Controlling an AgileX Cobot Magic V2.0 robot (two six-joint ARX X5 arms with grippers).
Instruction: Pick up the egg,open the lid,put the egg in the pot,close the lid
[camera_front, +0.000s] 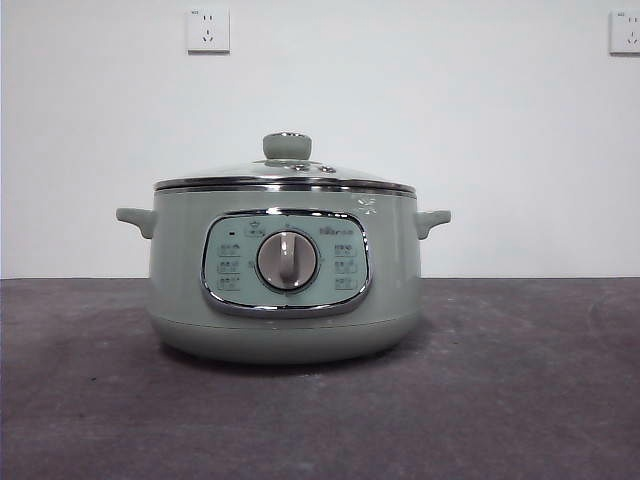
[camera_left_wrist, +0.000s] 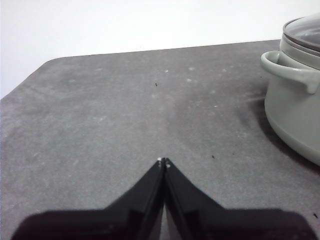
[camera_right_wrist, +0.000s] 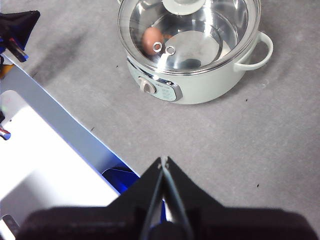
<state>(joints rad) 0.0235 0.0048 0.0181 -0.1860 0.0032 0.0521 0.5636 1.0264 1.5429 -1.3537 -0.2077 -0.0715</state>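
Lid (camera_front: 285, 172) sits closed on the pot (camera_front: 285, 290), and the egg (camera_right_wrist: 152, 37) lies inside it, seen through the glass. Left claw (camera_left_wrist: 163, 161) clenched beside the pot; right claw (camera_right_wrist: 163, 160) clenched above the bench (camera_front: 520, 400).

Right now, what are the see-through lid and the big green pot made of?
The round domed glass lid looks like clear glass: the brown-orange egg shows through it. Its shiny rim mirrors light like polished steel. The pale sage-green electric pot has a smooth, softly glossy skin, maybe painted metal or plastic; the look leaves that open.
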